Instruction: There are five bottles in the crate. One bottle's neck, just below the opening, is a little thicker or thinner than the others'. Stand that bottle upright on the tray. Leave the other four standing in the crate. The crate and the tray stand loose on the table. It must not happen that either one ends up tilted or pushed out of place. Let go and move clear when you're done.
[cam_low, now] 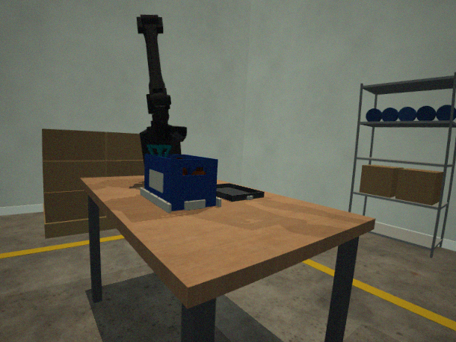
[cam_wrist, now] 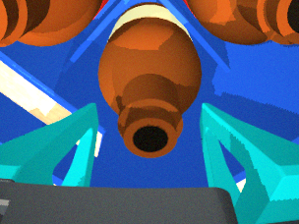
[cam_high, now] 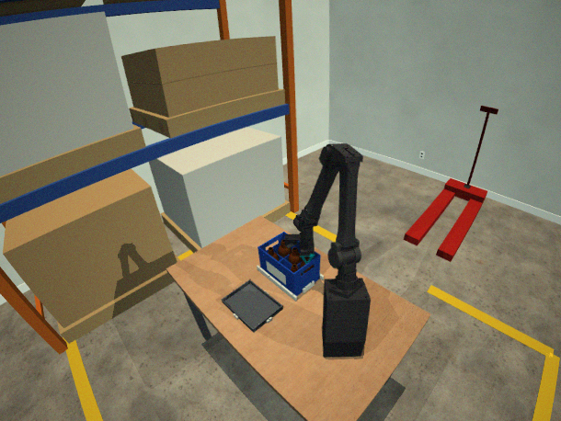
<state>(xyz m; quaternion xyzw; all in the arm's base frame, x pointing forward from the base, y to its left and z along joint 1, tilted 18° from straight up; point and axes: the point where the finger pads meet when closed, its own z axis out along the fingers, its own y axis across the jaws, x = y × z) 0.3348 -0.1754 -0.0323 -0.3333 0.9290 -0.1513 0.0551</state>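
The blue crate (cam_high: 302, 281) (cam_low: 194, 190) stands on the table with brown bottles in it. My gripper (cam_high: 307, 258) (cam_low: 159, 150) (cam_wrist: 149, 112) is open, pointing down at the crate's right part in the top view. Its teal fingertips stand either side of one bottle's neck (cam_wrist: 149, 118), with a gap on both sides. That bottle stands in its compartment. Two other bottles (cam_wrist: 54, 29) (cam_wrist: 231, 25) show at the top of the wrist view. Neck differences cannot be told here. The black tray (cam_high: 252, 305) (cam_low: 233, 191) holds nothing.
Low white strips (cam_high: 276, 282) (cam_low: 158, 201) run along the crate's base. The crate's walls and blue dividers rise around the bottles. The arm's black base (cam_high: 346, 322) stands on the table, right of the tray in the top view. The tray has a raised rim.
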